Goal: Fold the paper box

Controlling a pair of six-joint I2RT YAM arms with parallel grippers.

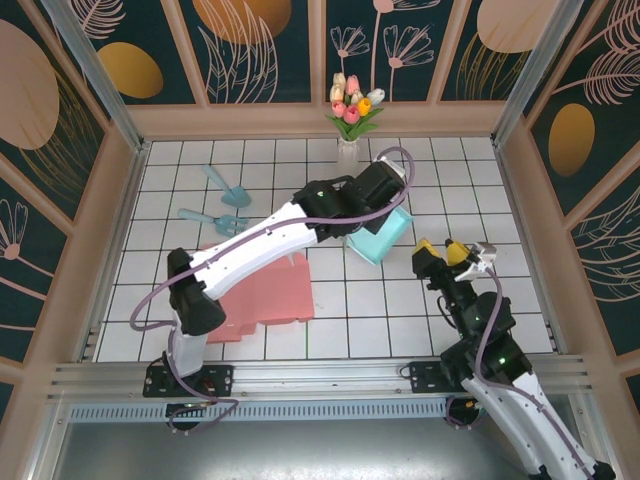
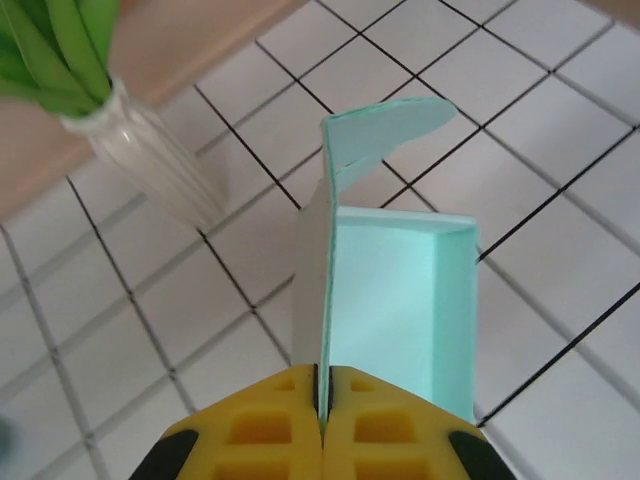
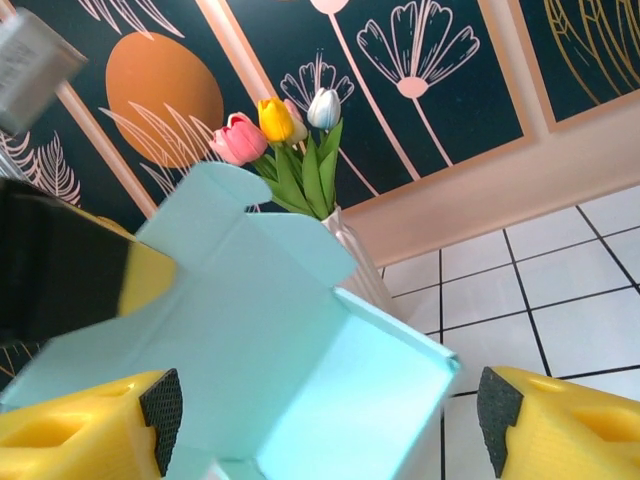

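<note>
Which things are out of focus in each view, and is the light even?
Left wrist view: the vase and its green stems are soft, the teal box sharp, its inside bright. Right wrist view: the grey shape at top left is blurred, the tulips clear. Top view: even light, all sharp.

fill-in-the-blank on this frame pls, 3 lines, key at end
The left gripper is ___ on a wall of the teal paper box.
The right gripper, facing the box, is ___.
The flat sheet lying under the left arm is ___ in colour.
Missing words: shut; open; pink.
</note>
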